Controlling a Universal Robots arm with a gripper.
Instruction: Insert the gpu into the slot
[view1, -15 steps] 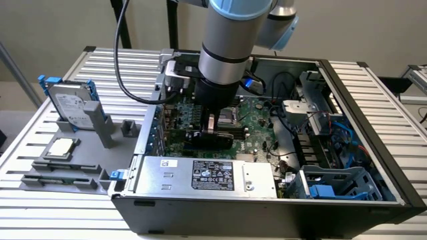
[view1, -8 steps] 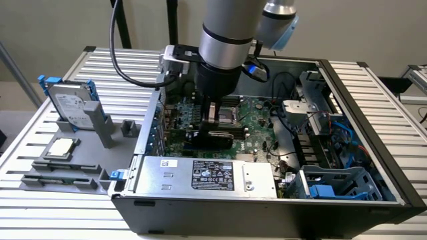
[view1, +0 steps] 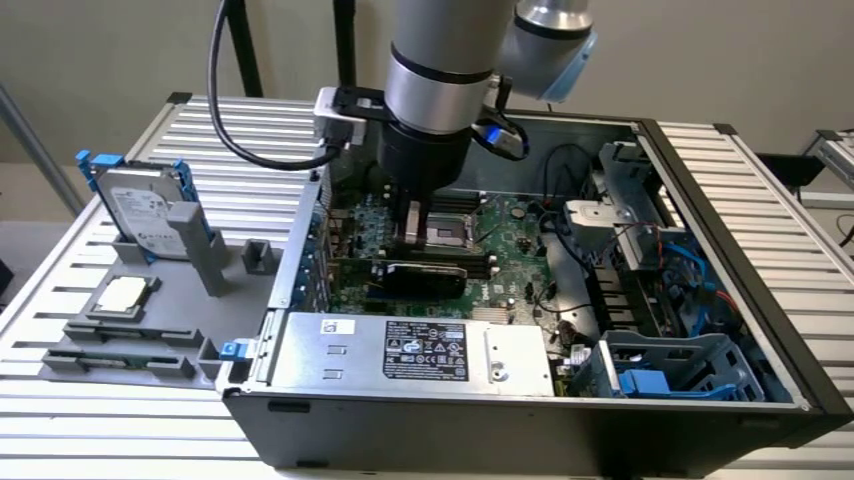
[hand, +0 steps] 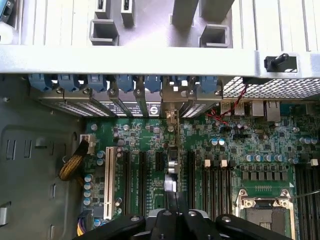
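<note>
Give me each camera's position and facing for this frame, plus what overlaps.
Exterior view: off the arm, above the open case, looking down into it; the arm and gripper show.
Wrist view: on the wrist, facing along the green board toward the case's rear wall; jaws show, shut.
Shared: gpu, green board, gripper.

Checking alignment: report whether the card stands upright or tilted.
Upright: the card stands on its long edge over the green board. Fully seated: cannot tell.
</note>
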